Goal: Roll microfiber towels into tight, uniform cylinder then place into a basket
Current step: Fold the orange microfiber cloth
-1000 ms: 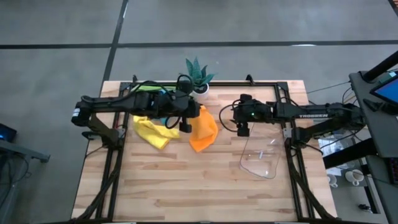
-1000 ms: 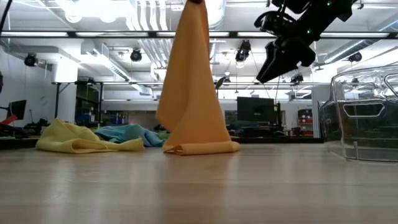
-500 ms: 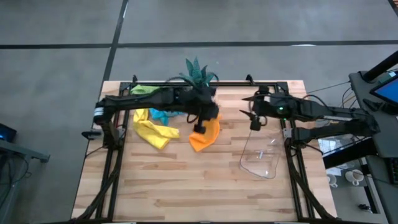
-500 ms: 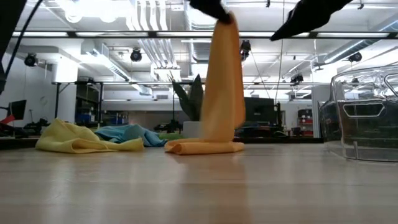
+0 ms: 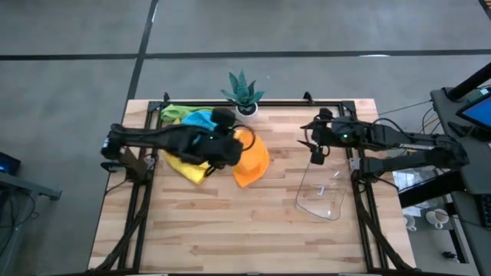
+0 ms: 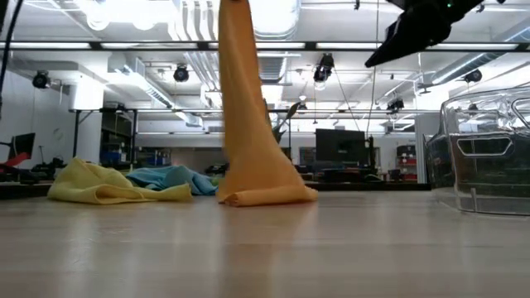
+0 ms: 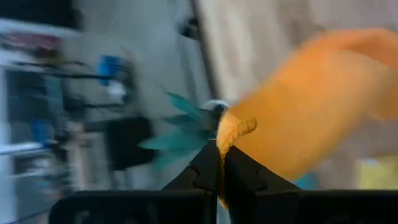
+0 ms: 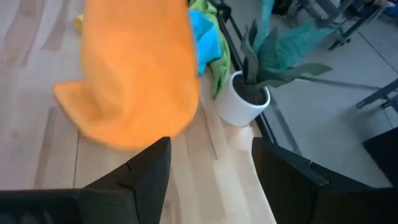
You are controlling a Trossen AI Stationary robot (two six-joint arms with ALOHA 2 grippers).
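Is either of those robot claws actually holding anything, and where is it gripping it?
Yes. The left gripper pinches the orange towel by its top edge, its bottom resting on the table. The right gripper is open and empty.

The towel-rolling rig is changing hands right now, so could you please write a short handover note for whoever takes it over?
Left gripper: shut on the orange towel, holding it up by an edge; its lower end is bunched on the table.
Right gripper: open, empty, raised near the basket.
Yellow towel, light blue towel and green towel lie crumpled at the left rear.
Done: nothing rolled; the basket holds no towels.
Left: spread, roll and basket every towel, starting with the orange one.
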